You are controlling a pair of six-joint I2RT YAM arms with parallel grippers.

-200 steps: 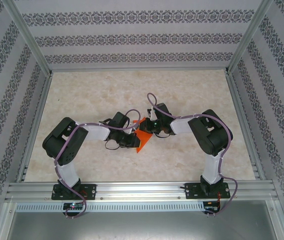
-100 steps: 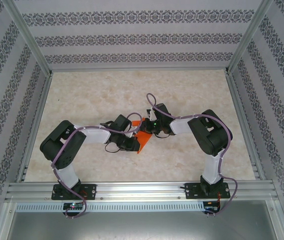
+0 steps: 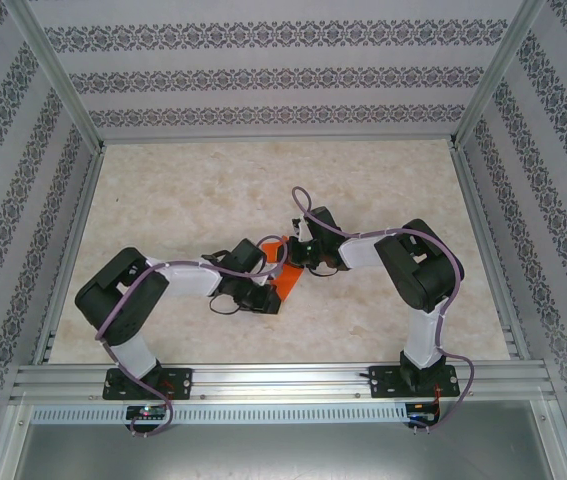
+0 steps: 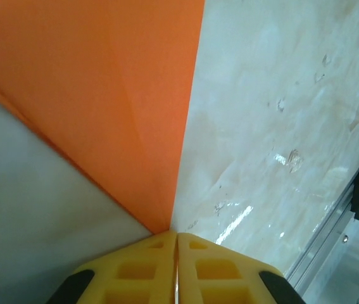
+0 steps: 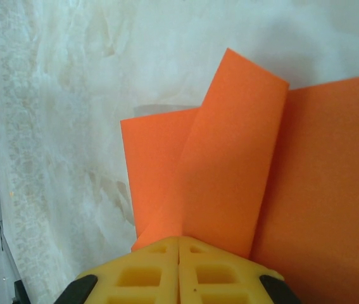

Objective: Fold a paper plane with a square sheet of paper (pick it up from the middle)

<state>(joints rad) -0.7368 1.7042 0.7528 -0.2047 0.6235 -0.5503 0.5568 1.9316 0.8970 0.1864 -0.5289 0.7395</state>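
Paper (image 3: 286,277), orange, part-folded, lies mid table (image 3: 393,180). Pressed at 7 o'clock tip by L gripper (image 4: 177,237), jaws tight; pressed at 1 o'clock flap by R gripper (image 5: 179,240), jaws tight too.

No lettering, label, brand mark, numeral or sign is legible in any view.
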